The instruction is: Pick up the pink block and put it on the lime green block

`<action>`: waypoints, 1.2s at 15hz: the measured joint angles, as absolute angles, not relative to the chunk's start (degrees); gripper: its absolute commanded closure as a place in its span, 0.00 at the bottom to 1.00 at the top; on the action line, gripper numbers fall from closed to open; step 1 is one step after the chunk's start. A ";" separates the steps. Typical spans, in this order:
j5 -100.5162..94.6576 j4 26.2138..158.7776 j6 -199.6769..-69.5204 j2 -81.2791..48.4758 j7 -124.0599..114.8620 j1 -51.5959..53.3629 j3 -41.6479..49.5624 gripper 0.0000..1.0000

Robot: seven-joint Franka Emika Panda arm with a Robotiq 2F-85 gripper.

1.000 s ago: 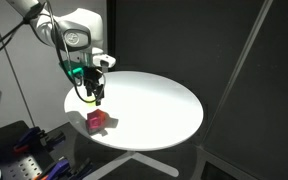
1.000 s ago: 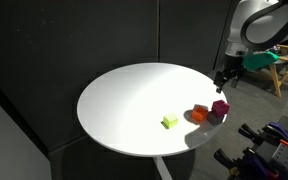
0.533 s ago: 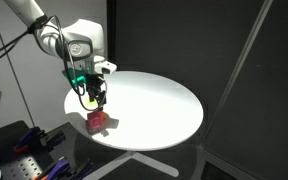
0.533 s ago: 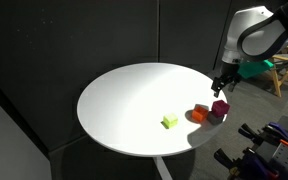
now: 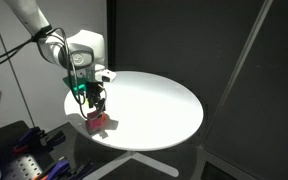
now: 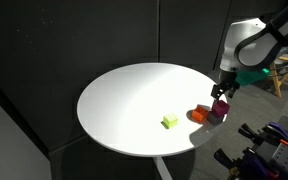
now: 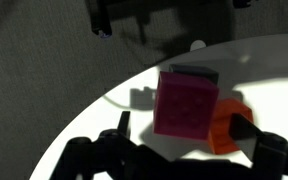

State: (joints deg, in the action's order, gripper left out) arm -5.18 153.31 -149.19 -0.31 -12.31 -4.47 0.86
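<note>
The pink block (image 5: 99,120) (image 6: 221,108) sits near the edge of the round white table (image 5: 154,100) (image 6: 134,100). In the wrist view the pink block (image 7: 187,105) fills the middle, between my two dark fingers. My gripper (image 5: 94,101) (image 6: 222,93) (image 7: 184,132) is open and hangs just above the pink block, with nothing in it. The lime green block (image 6: 170,122) lies apart from it, nearer the table's middle front; it is out of the wrist view.
A small orange cube (image 6: 200,114) (image 7: 224,125) sits on the table beside and lower than the pink block, close to one finger. A grey cube (image 7: 192,72) sits right under the pink block. The table edge is close. Dark curtains surround the table; clutter stands off the table (image 6: 274,140).
My gripper has come down and moved over the pink block. The blocks have not moved.
</note>
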 measured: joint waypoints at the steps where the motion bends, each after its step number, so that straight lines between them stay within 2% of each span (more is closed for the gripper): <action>1: -5.18 153.31 -149.33 -0.74 -12.31 -4.46 1.01 0.00; 15: -5.18 153.34 -152.72 -4.28 -12.22 -3.67 1.85 0.00; 16: -5.18 153.34 -152.92 -4.49 -12.21 -3.66 1.86 0.07; 17: -5.18 153.34 -153.05 -4.70 -12.19 -3.66 1.88 0.27; 18: -5.18 153.34 -153.12 -4.89 -12.15 -3.66 1.90 0.31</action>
